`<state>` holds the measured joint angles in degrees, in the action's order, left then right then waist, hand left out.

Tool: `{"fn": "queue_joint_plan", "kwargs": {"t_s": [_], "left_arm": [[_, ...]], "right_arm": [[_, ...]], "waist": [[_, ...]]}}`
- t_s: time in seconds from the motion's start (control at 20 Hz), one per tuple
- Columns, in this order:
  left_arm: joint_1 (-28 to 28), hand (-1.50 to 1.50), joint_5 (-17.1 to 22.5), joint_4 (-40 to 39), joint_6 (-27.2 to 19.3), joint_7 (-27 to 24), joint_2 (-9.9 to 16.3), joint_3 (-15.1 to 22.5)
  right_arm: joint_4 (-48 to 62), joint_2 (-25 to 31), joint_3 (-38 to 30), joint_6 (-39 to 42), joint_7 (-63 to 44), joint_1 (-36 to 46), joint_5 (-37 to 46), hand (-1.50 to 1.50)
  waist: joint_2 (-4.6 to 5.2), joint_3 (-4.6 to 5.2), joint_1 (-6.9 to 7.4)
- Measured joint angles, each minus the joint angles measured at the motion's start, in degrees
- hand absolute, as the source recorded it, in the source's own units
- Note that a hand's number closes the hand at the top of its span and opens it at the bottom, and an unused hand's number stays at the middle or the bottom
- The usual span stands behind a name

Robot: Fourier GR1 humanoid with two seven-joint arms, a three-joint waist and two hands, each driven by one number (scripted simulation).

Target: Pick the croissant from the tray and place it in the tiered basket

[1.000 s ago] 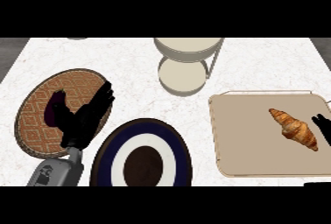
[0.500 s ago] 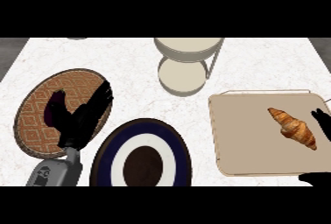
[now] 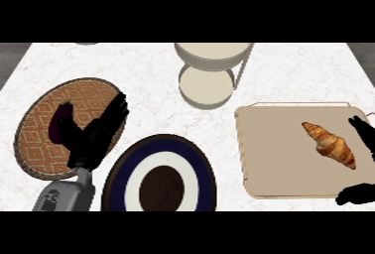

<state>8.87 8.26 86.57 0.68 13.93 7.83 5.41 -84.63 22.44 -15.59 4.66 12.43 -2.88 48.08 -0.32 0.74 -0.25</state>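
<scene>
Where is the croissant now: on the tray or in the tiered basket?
On the tray. The croissant lies flat on the tray, toward its right side; the tiered basket shows no croissant.

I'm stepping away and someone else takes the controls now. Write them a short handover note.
Left hand: open, resting over the woven plate beside an eggplant.
Right hand: at the view's right edge, to the right of the croissant but not holding it; fingers hard to read.
Croissant lies on the tray.
Tiered basket stands behind the tray.
Done: nothing.
Left: grasp, lift, place in basket.
</scene>
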Motion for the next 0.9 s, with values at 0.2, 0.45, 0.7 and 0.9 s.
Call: {"fn": "queue_joint_plan", "kwargs": {"t_s": [0.2,0.45,0.7,0.9], "left_arm": [[-1.23,0.00,0.46,1.78,1.12,1.00,0.12,-0.18],[0.30,0.00,0.00,-0.34,1.48,0.32,-0.28,-0.84],[1.17,0.00,-0.26,-0.06,1.39,1.33,-0.51,-1.20],[0.43,0.00,-0.42,0.28,1.68,1.08,-0.70,-1.28]], "right_arm": [[3.98,0.27,-0.70,-0.27,0.98,2.40,0.37,-1.50],[12.20,0.88,-1.38,-2.59,4.72,5.81,1.54,-1.50],[16.83,0.07,-1.04,-4.47,5.42,9.02,2.54,1.50],[18.72,0.08,-0.01,-4.09,9.07,10.45,2.17,1.50]], "waist": [[-0.04,0.07,0.05],[-0.10,0.46,-0.01],[0.04,0.09,0.25],[-0.11,0.36,0.22]]}}
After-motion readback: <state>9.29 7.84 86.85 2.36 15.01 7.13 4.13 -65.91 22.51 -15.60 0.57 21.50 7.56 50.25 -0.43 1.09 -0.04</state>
